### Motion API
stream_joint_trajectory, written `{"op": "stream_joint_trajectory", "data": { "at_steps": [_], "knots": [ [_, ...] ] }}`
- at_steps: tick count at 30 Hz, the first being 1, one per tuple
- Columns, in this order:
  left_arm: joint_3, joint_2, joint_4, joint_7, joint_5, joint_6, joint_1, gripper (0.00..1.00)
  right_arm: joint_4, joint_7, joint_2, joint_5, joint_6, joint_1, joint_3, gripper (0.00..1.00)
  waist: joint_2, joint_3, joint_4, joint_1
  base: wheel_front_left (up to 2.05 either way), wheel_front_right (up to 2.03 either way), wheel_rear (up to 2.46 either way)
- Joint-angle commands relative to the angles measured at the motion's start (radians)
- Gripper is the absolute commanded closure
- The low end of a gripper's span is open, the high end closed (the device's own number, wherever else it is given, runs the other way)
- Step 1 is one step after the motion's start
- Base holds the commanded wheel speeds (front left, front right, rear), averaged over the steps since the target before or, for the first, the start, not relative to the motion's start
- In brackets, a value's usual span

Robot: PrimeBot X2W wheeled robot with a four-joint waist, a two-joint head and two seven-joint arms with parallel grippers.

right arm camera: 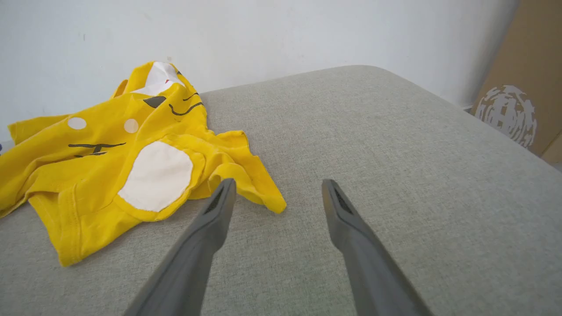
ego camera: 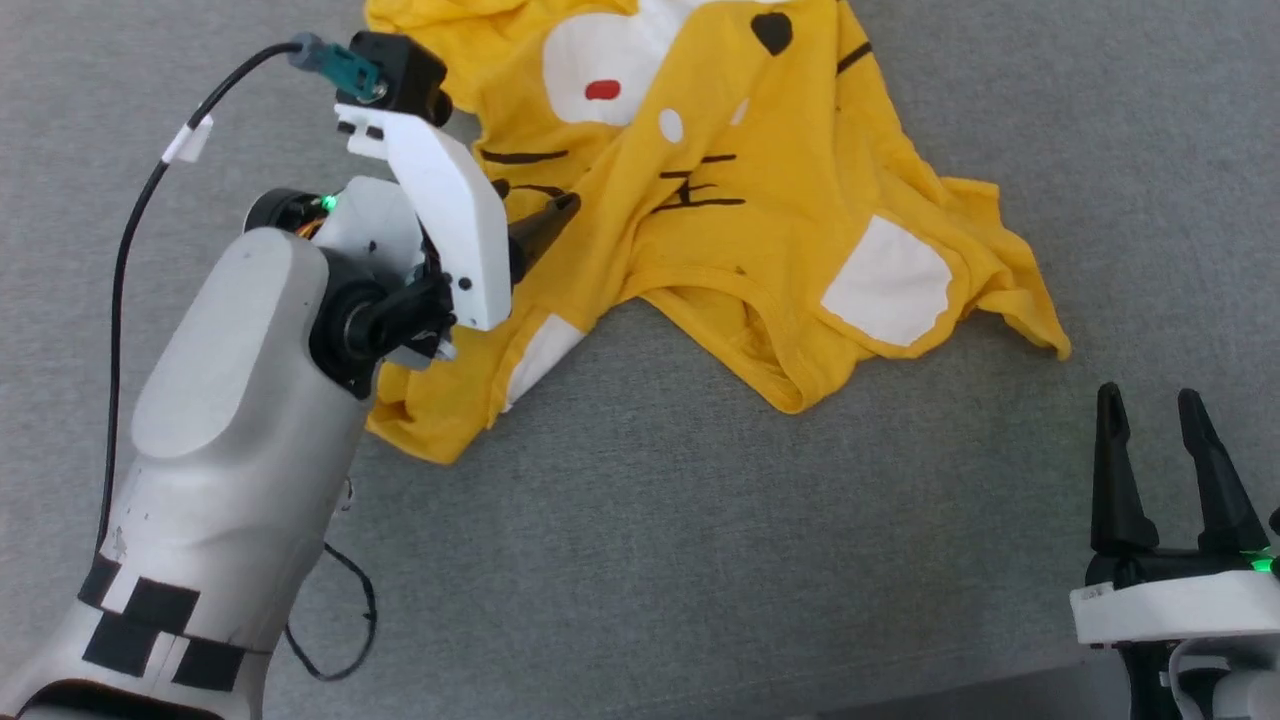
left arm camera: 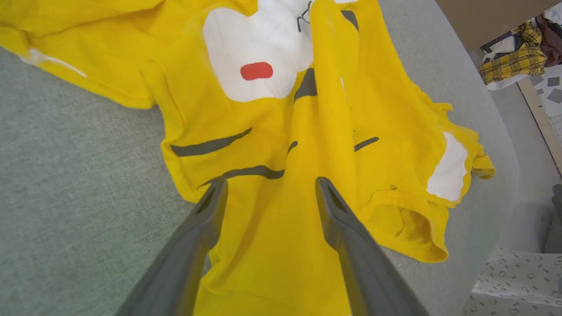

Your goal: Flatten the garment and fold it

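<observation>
Right now the left gripper hovers over the garment, its jaws spread wide and nothing caught between them. The shirt lies crumpled, print side up, on the grey padded surface. A raised ridge of yellow cloth runs straight ahead between the two fingers. A hemmed opening sits off to this gripper's right. Whether the fingertips already touch the fabric I cannot tell.

The step in hand looks like taking a first hold to spread the shirt. To do it well, I would lower the fingers so they straddle that ridge alone, then close on one fold, not a bunch of layers, since a thick pinch would drag the whole heap instead of opening it.

The right gripper is also open and empty, apart from the shirt. The nearest yellow corner lies ahead and to its left. It should probably take that corner, so both arms can pull gently outward, keeping the cloth low to the surface
</observation>
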Motion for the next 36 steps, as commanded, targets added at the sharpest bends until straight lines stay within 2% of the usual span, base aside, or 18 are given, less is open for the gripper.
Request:
{"op": "stream_joint_trajectory", "data": {
  "at_steps": [1, 6, 7, 8, 9, 10, 11, 20, 27, 32, 33, 34, 35, 36],
  "knots": [
    [0.004, 0.002, 0.014, 0.002, -0.004, 0.013, 0.019, 0.00, 0.001, -0.004, 0.002, 0.010, -0.001, -0.017, 0.003, 0.00, 0.0000, 0.030, -0.031, -0.0001, 0.00, 0.00, 0.00],
    [-0.001, 0.013, 0.055, -0.004, 0.012, 0.039, 0.039, 0.00, 0.002, -0.004, 0.002, 0.014, -0.001, -0.029, 0.004, 0.00, 0.0000, 0.045, -0.044, -0.0001, 0.00, 0.00, 0.00],
    [-0.003, 0.016, 0.061, -0.009, 0.015, 0.038, 0.041, 0.10, 0.001, -0.004, 0.002, 0.014, -0.001, -0.031, 0.002, 0.00, 0.0000, 0.048, -0.045, -0.0001, 0.00, 0.00, 0.00],
    [0.001, 0.017, 0.068, -0.018, 0.016, 0.042, 0.042, 0.53, 0.000, -0.004, 0.002, 0.014, -0.001, -0.033, 0.001, 0.00, 0.0000, 0.050, -0.046, -0.0001, 0.00, 0.00, 0.00],
    [0.004, 0.018, 0.074, -0.027, 0.017, 0.045, 0.042, 0.64, 0.000, -0.004, 0.002, 0.014, -0.001, -0.035, 0.000, 0.00, 0.0000, 0.052, -0.046, -0.0001, 0.00, 0.00, 0.00],
    [0.004, 0.021, 0.078, -0.037, 0.020, 0.041, 0.041, 1.00, 0.000, -0.004, 0.002, 0.014, -0.001, -0.038, -0.002, 0.00, 0.0000, 0.054, -0.046, -0.0001, 0.00, 0.00, 0.00],
    [0.004, 0.025, 0.081, -0.047, 0.022, 0.036, 0.040, 1.00, 0.000, -0.004, 0.002, 0.013, -0.001, -0.040, -0.004, 0.00, 0.0000, 0.055, -0.045, -0.0001, 0.00, 0.00, 0.00],
    [0.041, 0.043, 0.069, -0.144, 0.014, 0.009, 0.002, 1.00, -0.004, -0.005, 0.002, -0.003, -0.001, -0.043, -0.025, 0.00, 0.0000, 0.041, -0.009, -0.0001, 0.00, 0.00, 0.00],
    [0.095, 0.117, 0.069, -0.336, 0.099, 0.046, -0.038, 1.00, -0.011, -0.005, 0.002, -0.007, -0.001, -0.050, -0.017, 0.00, 0.0000, 0.059, 0.004, -0.0001, 0.00, 0.00, 0.00],
    [0.107, 0.115, 0.104, -0.415, 0.123, 0.072, -0.043, 1.00, -0.013, -0.005, 0.002, -0.007, -0.001, -0.059, -0.010, 0.00, 0.0000, 0.093, -0.002, -0.0001, 0.00, 0.00, 0.00],
    [0.107, 0.106, 0.112, -0.426, 0.123, 0.078, -0.041, 0.66, -0.012, -0.005, 0.002, -0.006, -0.001, -0.060, -0.010, 0.00, 0.0000, 0.097, -0.002, -0.0001, 0.00, 0.00, 0.00],
    [0.103, 0.098, 0.117, -0.437, 0.124, 0.077, -0.040, 0.28, -0.011, -0.005, 0.002, -0.006, -0.001, -0.061, -0.010, 0.00, 0.0000, 0.099, -0.002, -0.0001, 0.00, 0.00, 0.00],
    [0.100, 0.092, 0.123, -0.446, 0.125, 0.073, -0.040, 0.00, -0.010, -0.005, 0.002, -0.006, -0.001, -0.062, -0.010, 0.00, 0.0000, 0.101, -0.001, -0.0001, 0.00, 0.00, 0.00],
    [0.098, 0.084, 0.127, -0.453, 0.122, 0.068, -0.041, 0.00, -0.008, -0.005, 0.002, -0.007, -0.001, -0.064, -0.011, 0.00, 0.0000, 0.101, 0.001, -0.0001, 0.00, 0.00, 0.00]
  ]
}}
